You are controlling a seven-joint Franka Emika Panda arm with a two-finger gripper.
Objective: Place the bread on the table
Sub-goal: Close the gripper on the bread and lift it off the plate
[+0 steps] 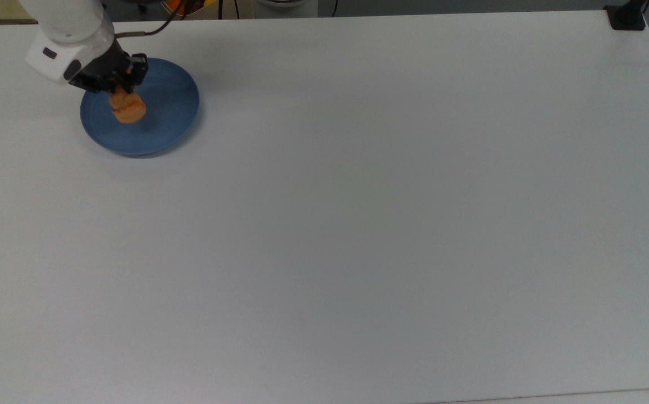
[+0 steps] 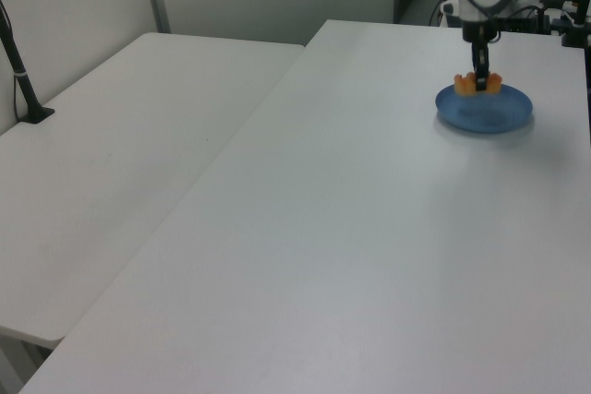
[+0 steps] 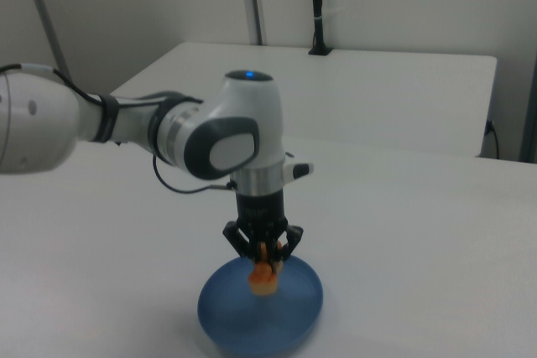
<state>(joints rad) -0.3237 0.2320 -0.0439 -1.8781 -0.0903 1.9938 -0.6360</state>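
1. Golden-orange, the bread [image 1: 128, 108] hangs in the upper left of the top view, pinched around its middle by the claw [image 1: 118, 88], whose black fingers are closed tight on it.
2. In the left view, upper right of the frame, the bread [image 2: 477, 84] sits clear above the blue plate [image 2: 499, 113], with a gap between its underside and the dish.
3. In the right view, lower middle of the frame, the claw [image 3: 267, 251] points straight down and the bread [image 3: 263, 275] dangles below it over the plate [image 3: 294, 312]; it looks lifted free here too, though the gap is hard to make out from this angle.
4. The white counter [image 1: 358, 213] fills most of the top view; the plate [image 1: 170, 106] rests on it near the upper left corner.
5. The white arm [image 3: 168, 127] reaches in from the right view's left, with its wrist bending down over the plate.
6. A second white table [image 2: 111, 163] stands alongside at the left view's left, and a black post [image 2: 20, 71] rises from its left edge.
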